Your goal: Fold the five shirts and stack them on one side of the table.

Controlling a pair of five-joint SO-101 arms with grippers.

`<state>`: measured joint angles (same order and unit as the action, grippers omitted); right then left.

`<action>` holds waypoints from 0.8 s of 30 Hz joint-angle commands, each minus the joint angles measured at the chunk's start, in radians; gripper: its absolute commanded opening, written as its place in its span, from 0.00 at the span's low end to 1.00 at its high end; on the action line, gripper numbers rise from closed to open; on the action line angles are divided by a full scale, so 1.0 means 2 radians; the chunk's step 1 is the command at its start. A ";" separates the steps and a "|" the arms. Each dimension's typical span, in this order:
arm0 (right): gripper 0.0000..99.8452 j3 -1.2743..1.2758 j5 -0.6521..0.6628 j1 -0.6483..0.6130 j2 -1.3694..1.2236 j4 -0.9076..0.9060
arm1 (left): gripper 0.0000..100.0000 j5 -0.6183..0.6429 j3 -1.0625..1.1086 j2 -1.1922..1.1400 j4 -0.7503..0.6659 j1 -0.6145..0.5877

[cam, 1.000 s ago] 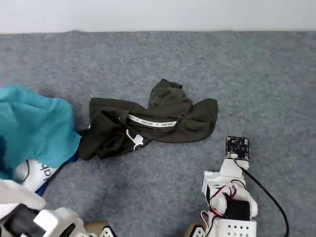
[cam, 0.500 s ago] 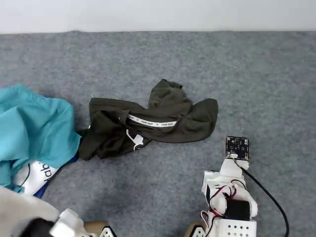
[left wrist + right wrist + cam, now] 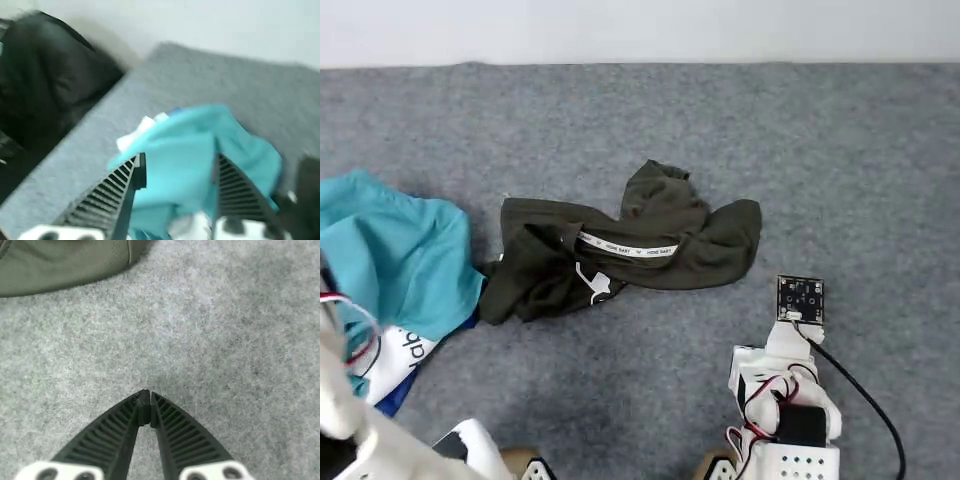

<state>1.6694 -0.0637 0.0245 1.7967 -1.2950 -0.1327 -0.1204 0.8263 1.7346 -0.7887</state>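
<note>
I see my left pincer [image 3: 180, 159] spread wide, teal shirt [image 3: 235, 145] just ahead; my right pincer [image 3: 150, 396] is closed empty, dark shirt [image 3: 60, 262] ahead.

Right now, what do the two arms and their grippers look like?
Both arms are white. The right arm carries a black motor, red and white wires, and a black cable running from a small black square camera board. The left arm shows red wires. The left gripper and right gripper have black ribbed fingers on white bases.
</note>
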 commanded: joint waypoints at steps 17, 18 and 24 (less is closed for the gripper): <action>0.01 0.008 0.003 -0.003 0.002 -0.002 | 0.01 0.004 0.256 0.144 0.008 0.074; 0.01 0.008 0.003 -0.003 0.002 -0.002 | 0.01 0.005 0.258 0.150 0.008 0.074; 0.01 0.008 0.003 -0.003 0.002 -0.002 | 0.01 0.005 0.259 0.158 0.008 0.074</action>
<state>1.6694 -0.0637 0.0245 1.7967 -1.2950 -0.1327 0.3951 1.1393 1.7346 -0.6444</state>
